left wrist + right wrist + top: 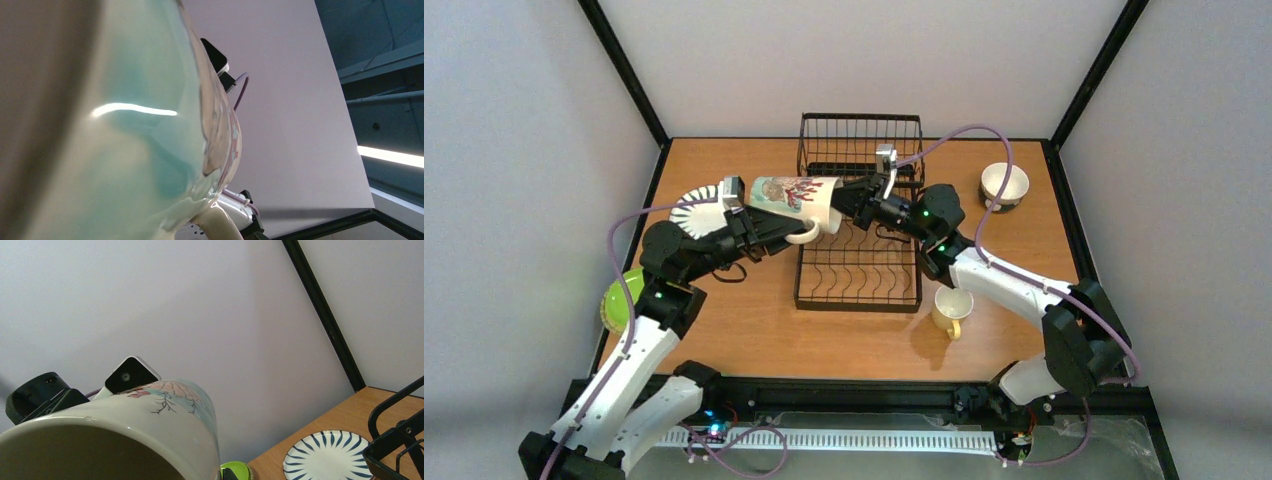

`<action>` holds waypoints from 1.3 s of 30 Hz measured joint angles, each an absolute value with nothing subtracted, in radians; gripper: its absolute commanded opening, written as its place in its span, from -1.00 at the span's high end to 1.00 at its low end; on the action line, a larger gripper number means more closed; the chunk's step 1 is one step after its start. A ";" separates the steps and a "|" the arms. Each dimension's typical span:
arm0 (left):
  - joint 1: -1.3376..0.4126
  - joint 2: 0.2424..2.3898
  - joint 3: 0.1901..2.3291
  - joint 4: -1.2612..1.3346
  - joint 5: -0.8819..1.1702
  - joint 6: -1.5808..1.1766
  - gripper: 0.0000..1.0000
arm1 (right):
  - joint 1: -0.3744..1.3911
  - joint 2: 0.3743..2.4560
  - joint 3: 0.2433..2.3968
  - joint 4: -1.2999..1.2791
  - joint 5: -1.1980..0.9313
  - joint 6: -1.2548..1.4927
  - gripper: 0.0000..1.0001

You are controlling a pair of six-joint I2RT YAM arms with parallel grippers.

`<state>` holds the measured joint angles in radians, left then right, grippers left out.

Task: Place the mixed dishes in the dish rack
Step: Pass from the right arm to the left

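Right fingers (851,198): pinching mug (792,196) rim. Left fingers (746,220): spread round base, grip unclear. Mid-handover above rack (858,303); next, lower in.

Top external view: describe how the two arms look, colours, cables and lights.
The left arm and right arm match: white lower links, black joints and black forearms. A lilac cable loops loosely along each, and small green lights glow on the black joints.

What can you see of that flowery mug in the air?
The cream mug, seemingly glazed ceramic, bears a teal picture with pink flowers. It lies sideways, aloft at the dish rack's left edge, handle on its near side. The right fingers pinch its rim; the left fingers, spread wide, sit at its base.
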<state>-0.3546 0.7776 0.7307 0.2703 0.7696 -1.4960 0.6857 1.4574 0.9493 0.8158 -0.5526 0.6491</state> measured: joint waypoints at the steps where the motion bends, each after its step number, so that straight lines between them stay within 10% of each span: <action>1: -0.355 0.779 0.730 0.278 0.771 -1.499 -0.86 | 0.686 1.460 0.951 0.820 -0.558 0.652 0.96; 39: -0.344 0.800 0.726 0.380 0.743 -1.548 -0.70 | 0.673 1.538 1.158 0.663 -0.672 0.455 0.96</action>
